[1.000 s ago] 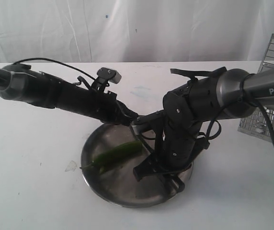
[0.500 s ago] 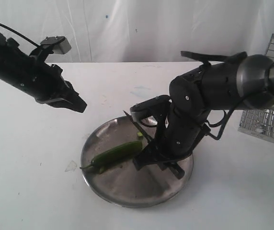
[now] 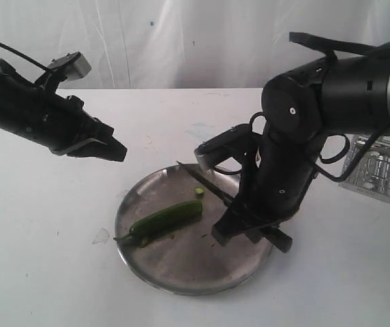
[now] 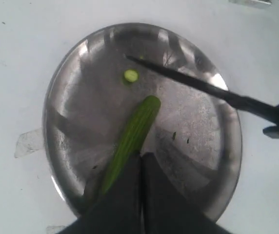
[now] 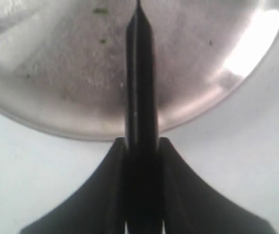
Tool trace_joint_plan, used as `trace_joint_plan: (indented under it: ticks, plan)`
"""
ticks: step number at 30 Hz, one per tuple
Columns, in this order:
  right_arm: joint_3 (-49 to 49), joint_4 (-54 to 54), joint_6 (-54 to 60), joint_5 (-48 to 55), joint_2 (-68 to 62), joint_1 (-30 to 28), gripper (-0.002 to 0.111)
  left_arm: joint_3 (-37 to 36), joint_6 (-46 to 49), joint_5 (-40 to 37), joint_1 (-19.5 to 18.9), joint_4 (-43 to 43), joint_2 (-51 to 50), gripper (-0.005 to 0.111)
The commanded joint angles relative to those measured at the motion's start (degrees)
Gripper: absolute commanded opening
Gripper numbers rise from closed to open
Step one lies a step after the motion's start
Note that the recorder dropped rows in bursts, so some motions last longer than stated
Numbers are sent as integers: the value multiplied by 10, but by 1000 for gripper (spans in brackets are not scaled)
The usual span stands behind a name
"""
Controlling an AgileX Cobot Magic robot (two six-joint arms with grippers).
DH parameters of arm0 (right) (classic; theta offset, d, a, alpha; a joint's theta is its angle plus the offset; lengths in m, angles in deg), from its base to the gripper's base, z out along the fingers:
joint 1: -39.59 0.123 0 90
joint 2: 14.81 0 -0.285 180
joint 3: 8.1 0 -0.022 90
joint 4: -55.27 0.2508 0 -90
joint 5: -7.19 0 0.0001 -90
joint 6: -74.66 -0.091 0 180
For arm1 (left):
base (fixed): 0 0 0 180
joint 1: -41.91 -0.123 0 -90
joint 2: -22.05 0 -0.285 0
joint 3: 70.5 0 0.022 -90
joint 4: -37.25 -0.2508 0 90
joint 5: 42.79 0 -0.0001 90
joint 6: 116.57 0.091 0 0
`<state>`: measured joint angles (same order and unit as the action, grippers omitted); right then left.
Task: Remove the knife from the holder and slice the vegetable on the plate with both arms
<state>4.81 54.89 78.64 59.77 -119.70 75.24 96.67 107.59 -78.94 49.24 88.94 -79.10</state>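
The green vegetable (image 3: 168, 218) lies on the round metal plate (image 3: 181, 272), stem toward the plate's left rim. A small cut slice (image 3: 199, 192) sits just off its blunt end. My right gripper (image 3: 239, 208) is shut on the black handle of the knife (image 3: 205, 182), whose dark blade hangs over the plate just beyond the slice. In the right wrist view the knife (image 5: 142, 73) runs straight out between the fingers (image 5: 171, 161). My left gripper (image 3: 116, 151) is shut and empty, raised over the table left of the plate. The wire holder (image 3: 379, 170) stands at the far right.
A scrap of clear tape (image 3: 101, 236) lies on the white table left of the plate. A white curtain closes off the back. The right arm's bulky elbow (image 3: 331, 88) hangs between the plate and the holder.
My left gripper has pulled off the plate, up and to the left. The right arm has risen and shifted right with the knife. A cut slice now lies by the vegetable's end.
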Motion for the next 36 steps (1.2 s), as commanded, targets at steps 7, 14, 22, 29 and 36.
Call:
trace_joint_plan:
  ticks: [7, 14, 22, 29, 36]
  plan:
    - [26, 20, -87, -34, 19, -2, 0, -4, 349, -110, 3, 260, -60, 0]
    - [58, 80, -85, -42, 26, -1, 0, -4, 526, -131, 3, 327, -83, 0]
    - [58, 70, -83, -10, 26, -1, 0, -4, 668, -155, 3, 380, -142, 0]
    - [58, 83, -133, -23, 26, -1, 0, 2, 753, -193, 3, 483, -181, 0]
    - [58, 129, -132, -50, 26, -1, 0, 37, 767, -195, 8, 483, -245, 0]
